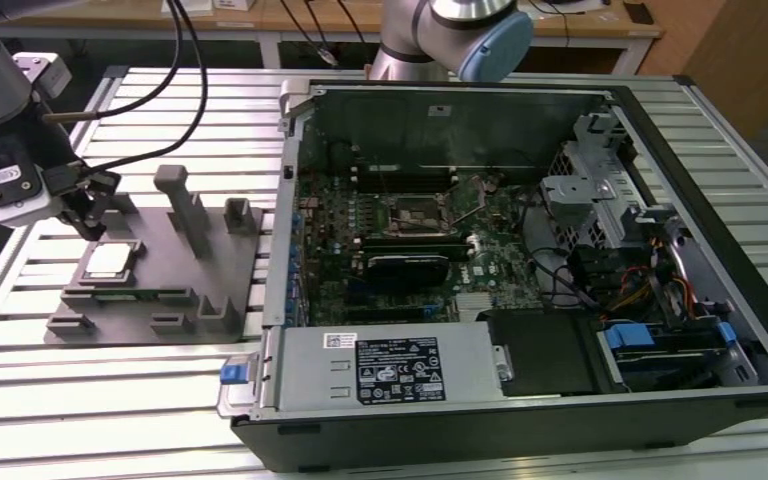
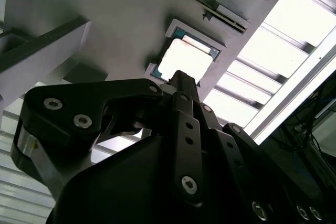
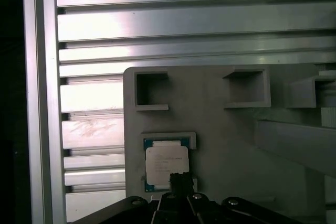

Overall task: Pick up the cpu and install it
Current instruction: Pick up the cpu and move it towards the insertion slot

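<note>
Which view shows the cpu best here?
The first wrist view: the cpu sits face-on in its grey holder recess, metal top plain. The second wrist view shows it at a slant, glare-washed, the gripper covering one edge. The exterior view shows it far off.

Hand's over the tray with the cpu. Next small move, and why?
Probably ease the hand down onto the cpu: it lies flat in its pocket on the tray, not yet lifted, and in the first wrist view the hand hangs over one edge of it.
</note>
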